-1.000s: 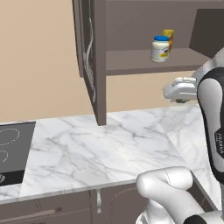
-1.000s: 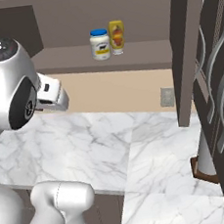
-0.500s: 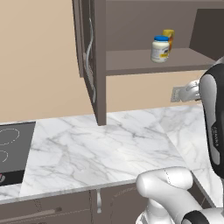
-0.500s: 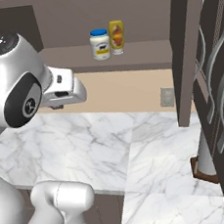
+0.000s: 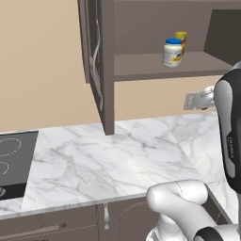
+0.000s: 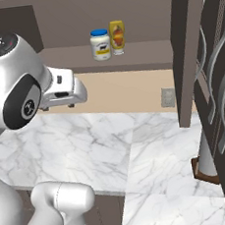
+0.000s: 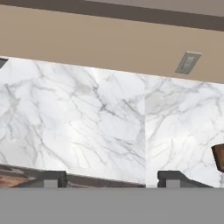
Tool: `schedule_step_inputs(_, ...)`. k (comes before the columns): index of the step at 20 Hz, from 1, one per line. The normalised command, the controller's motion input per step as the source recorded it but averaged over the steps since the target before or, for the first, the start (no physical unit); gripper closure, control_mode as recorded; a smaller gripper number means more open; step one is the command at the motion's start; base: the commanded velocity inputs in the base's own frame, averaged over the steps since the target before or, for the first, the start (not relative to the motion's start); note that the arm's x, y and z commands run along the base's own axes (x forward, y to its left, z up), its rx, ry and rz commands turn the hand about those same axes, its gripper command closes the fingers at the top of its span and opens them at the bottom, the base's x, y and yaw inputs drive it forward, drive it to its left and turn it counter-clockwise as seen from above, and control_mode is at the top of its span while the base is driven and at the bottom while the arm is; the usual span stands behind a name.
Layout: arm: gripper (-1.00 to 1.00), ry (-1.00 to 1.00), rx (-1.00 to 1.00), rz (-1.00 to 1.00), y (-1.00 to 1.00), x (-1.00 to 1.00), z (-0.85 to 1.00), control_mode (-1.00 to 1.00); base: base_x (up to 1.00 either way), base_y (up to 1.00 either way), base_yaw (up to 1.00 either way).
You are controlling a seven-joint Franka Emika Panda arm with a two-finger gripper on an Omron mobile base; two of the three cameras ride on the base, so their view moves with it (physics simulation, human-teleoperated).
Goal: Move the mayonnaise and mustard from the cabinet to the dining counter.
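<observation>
The mayonnaise (image 5: 172, 52) (image 6: 100, 44), a white jar with a blue lid, stands on the lower shelf of the open dark brown cabinet (image 5: 155, 68) (image 6: 128, 58). The yellow mustard (image 5: 181, 40) (image 6: 117, 36) stands just behind it, close to touching. My gripper (image 6: 58, 106) (image 7: 113, 179) hangs below shelf height, in front of the cabinet and well short of both. Its jaws stand wide apart with nothing between them, facing the marble worktop and the wall. In the left base view my forearm covers most of the hand (image 5: 203, 98). The dining counter is out of view.
A marble worktop (image 5: 117, 160) (image 7: 100, 113) runs under the cabinet, with a black cooktop (image 5: 12, 160) at its left. The left cabinet door (image 5: 96, 61) swings out over it; the right door (image 6: 214, 78) juts out too. A wall outlet (image 6: 167, 97) and a brown-based stand (image 6: 204, 166) are at the right.
The hand has swung to the right, below shelf height, and its jaws have gone from shut to wide apart. The jar and bottle have not moved.
</observation>
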Motion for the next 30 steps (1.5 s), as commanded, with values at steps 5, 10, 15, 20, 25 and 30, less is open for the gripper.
schedule_step_inputs(5, -1.0, -0.13, 0.0, -0.09, 0.0, 0.0, 0.21, -1.0, 0.0, 0.0, 0.0)
schedule_step_inputs(10, -1.0, -0.3, 0.0, -0.09, 0.0, 0.03, 0.18, -1.0, 0.0, 0.0, 0.0)
schedule_step_inputs(15, -1.0, -0.34, 0.06, -0.06, 0.0, 0.1, 0.21, -1.0, 0.0, 0.0, 0.0)
schedule_step_inputs(20, -1.0, -0.11, 0.06, -0.08, 0.0, 0.09, 0.62, -1.0, 0.0, 0.0, 0.0)
schedule_step_inputs(25, -1.0, 0.0, 0.0, -0.1, 0.0, 0.17, 0.6, -1.0, 0.0, 0.0, 0.0)
schedule_step_inputs(30, -1.0, 0.0, 0.0, -0.04, 0.02, 0.31, 0.09, -1.0, 0.0, 0.0, 0.0)
